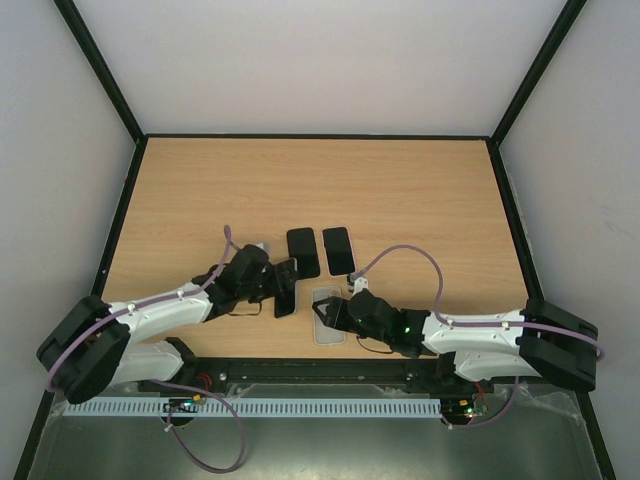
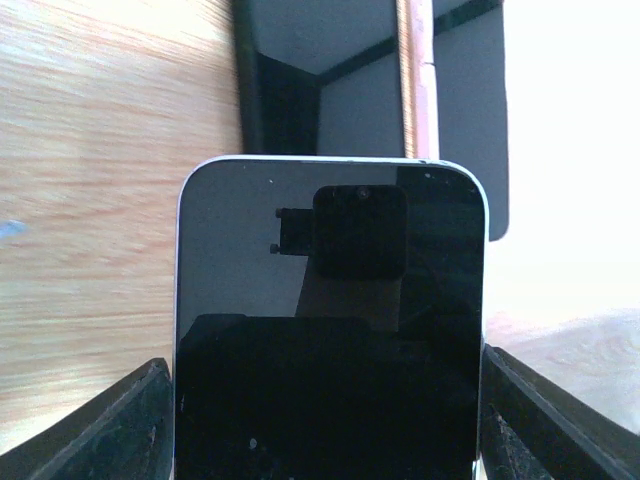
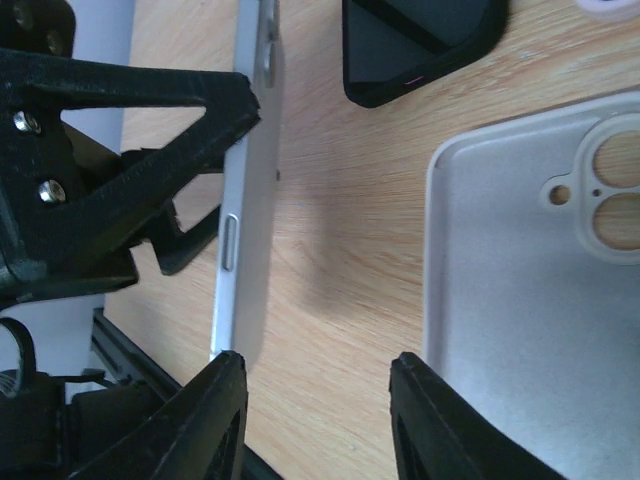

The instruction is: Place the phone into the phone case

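Observation:
The phone (image 1: pixel 285 292) has a black screen and a silver edge. My left gripper (image 1: pixel 277 284) is shut on its sides and holds it tilted just above the table. In the left wrist view the phone (image 2: pixel 330 300) fills the space between my fingers (image 2: pixel 130 420). The pale translucent case (image 1: pixel 330 334) lies open side up near the front edge, right of the phone. My right gripper (image 1: pixel 325 312) is open and empty, low over the case's left rim. In the right wrist view the case (image 3: pixel 530 300) is on the right and the phone's edge (image 3: pixel 243 200) on the left.
Two dark phone-shaped slabs (image 1: pixel 303 250) (image 1: pixel 338 250) lie side by side just behind the phone and the case. One of them shows in the right wrist view (image 3: pixel 420 40). The table's front rail (image 1: pixel 320 365) is close in front of both grippers.

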